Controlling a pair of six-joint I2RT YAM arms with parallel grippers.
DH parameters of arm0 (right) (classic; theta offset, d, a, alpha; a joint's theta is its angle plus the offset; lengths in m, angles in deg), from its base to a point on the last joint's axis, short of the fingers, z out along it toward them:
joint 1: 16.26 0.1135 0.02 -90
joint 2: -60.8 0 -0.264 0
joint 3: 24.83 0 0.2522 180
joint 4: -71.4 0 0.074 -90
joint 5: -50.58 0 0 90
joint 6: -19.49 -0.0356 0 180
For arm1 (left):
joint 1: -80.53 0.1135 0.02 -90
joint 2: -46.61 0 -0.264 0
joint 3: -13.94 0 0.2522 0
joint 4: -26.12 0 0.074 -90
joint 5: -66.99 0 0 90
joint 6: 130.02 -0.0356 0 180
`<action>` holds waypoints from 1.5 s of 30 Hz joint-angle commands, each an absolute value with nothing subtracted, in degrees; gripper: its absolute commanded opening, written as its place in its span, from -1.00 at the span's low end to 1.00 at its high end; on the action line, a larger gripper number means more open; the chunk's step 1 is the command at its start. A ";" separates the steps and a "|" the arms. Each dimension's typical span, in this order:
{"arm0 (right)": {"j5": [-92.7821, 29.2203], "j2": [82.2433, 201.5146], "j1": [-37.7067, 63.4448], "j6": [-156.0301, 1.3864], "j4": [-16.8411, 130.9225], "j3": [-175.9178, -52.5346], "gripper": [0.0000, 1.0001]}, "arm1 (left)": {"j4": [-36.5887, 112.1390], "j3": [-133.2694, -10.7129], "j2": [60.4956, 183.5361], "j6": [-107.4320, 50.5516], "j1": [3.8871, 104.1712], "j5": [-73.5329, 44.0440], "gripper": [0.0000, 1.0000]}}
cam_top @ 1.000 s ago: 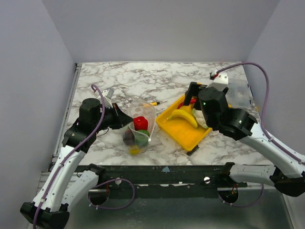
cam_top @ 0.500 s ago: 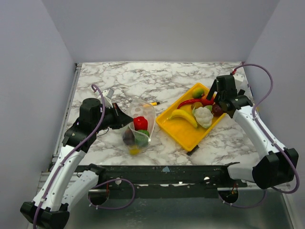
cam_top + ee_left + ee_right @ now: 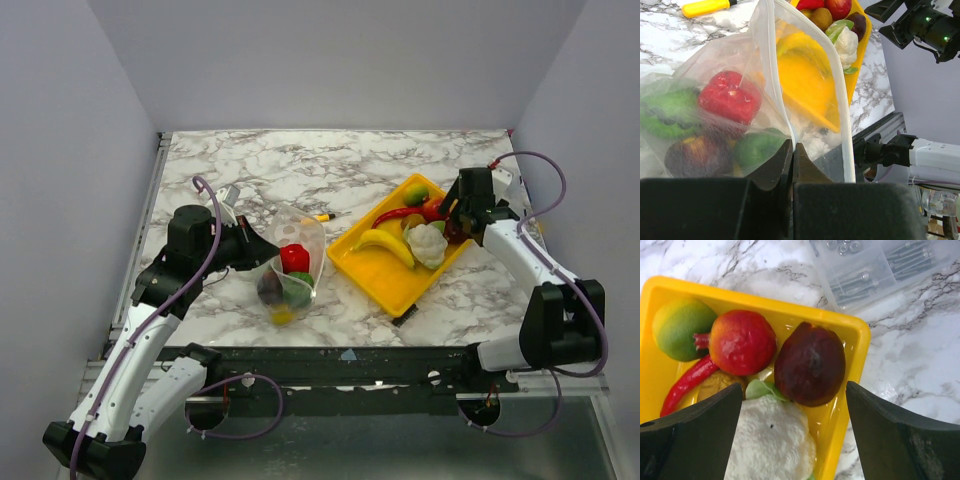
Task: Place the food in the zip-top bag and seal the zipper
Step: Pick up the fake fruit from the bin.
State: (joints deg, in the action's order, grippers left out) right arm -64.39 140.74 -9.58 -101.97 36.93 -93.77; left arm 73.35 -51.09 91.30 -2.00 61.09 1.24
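Note:
My left gripper (image 3: 256, 250) (image 3: 792, 149) is shut on the near mouth edge of the zip-top bag (image 3: 291, 262) (image 3: 765, 60) and holds it open. The pale zipper strip (image 3: 841, 95) runs along the mouth. In the bag lie a red pepper (image 3: 729, 97), green pieces (image 3: 757, 148) and a dark purple piece (image 3: 689, 157). The yellow tray (image 3: 388, 275) (image 3: 860, 342) holds a banana (image 3: 386, 245), cauliflower (image 3: 428, 243) (image 3: 772, 440), a red chili (image 3: 687, 384), a red fruit (image 3: 742, 342), a yellow-green fruit (image 3: 683, 329) and a dark purple fruit (image 3: 810, 364). My right gripper (image 3: 456, 215) (image 3: 794, 386) is open, empty, just above the dark purple fruit.
A rigid clear box (image 3: 875, 265) of screws lies beyond the tray's far right corner. A small yellow stick (image 3: 322, 216) (image 3: 705, 7) lies on the marble behind the bag. The table's front edge is just below the bag and tray.
My right arm swung from over the tray's middle to its far right corner and lowered, uncovering the food there. The left arm and bag have not moved.

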 commanded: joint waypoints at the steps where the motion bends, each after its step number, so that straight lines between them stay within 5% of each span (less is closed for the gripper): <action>1: -61.99 143.74 -11.80 -100.84 41.90 -94.56 0.68 | 72.78 -50.76 91.11 -1.96 61.54 2.75 -1.00; 26: -61.35 154.58 -12.30 -99.58 44.24 -92.95 0.57 | 71.91 -50.45 92.27 -1.79 61.54 3.01 -1.00; 45: -58.66 144.04 -12.30 -98.90 38.37 -93.99 -0.12 | 71.00 -49.71 91.87 -1.76 61.54 3.47 -1.00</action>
